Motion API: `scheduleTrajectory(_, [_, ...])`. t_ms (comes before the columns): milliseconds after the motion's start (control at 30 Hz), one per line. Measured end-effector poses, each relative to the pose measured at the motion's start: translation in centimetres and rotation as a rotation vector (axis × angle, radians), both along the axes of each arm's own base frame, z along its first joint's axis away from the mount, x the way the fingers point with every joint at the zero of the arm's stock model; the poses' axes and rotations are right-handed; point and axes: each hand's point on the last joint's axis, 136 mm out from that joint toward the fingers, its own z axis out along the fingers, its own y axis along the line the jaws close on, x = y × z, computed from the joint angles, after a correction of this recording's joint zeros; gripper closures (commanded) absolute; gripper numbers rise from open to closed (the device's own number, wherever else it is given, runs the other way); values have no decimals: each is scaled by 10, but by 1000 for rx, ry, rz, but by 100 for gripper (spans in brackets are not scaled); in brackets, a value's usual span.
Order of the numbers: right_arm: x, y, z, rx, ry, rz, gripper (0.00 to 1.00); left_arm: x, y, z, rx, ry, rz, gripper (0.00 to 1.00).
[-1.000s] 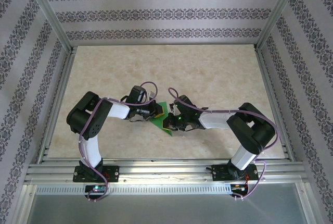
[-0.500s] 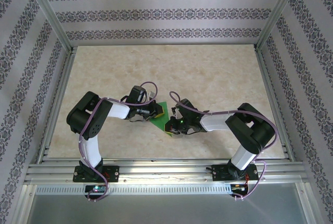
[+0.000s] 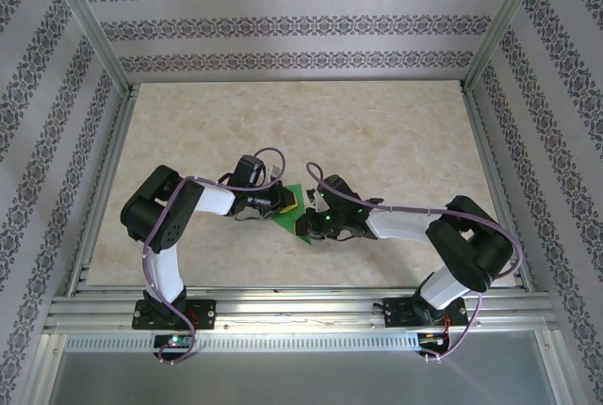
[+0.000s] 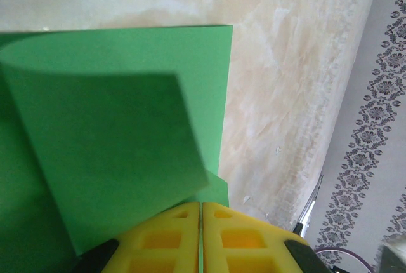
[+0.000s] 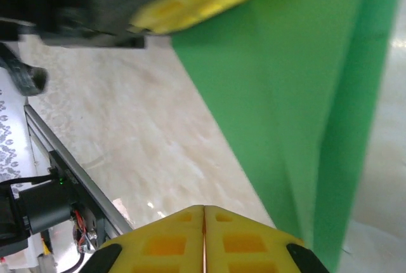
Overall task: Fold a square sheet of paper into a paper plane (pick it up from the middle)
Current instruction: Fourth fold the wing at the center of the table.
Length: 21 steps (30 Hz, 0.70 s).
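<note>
A beige marbled table (image 3: 377, 122) stands between walls (image 3: 283, 9) of striped floral wallpaper, edged by metal rails (image 3: 301, 306).

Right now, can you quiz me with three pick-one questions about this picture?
1. Where is the paper? A) middle of the table B) back corner C) on the wall
2. What colour is the paper? A) red B) green C) blue
3. The left claw is: A) wide open B) shut on the paper C) holding a cup
Answers: 1 A, it sits mid-table; 2 B, it is bright green; 3 B, its yellow fingers meet at the paper's edge.
</note>
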Motion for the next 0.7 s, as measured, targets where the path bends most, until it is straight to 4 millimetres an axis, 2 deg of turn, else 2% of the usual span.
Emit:
scheduleTrajectory(133, [6,5,2,-24,-22,13,93,0,0,0,0,0,0,91])
scheduleTrajectory(400, [0,-4,-27,-132,20,23,93,0,0,0,0,0,0,91])
scheduleTrajectory(700, [0,-14,-36,-175,16,0,93,0,0,0,0,0,0,91])
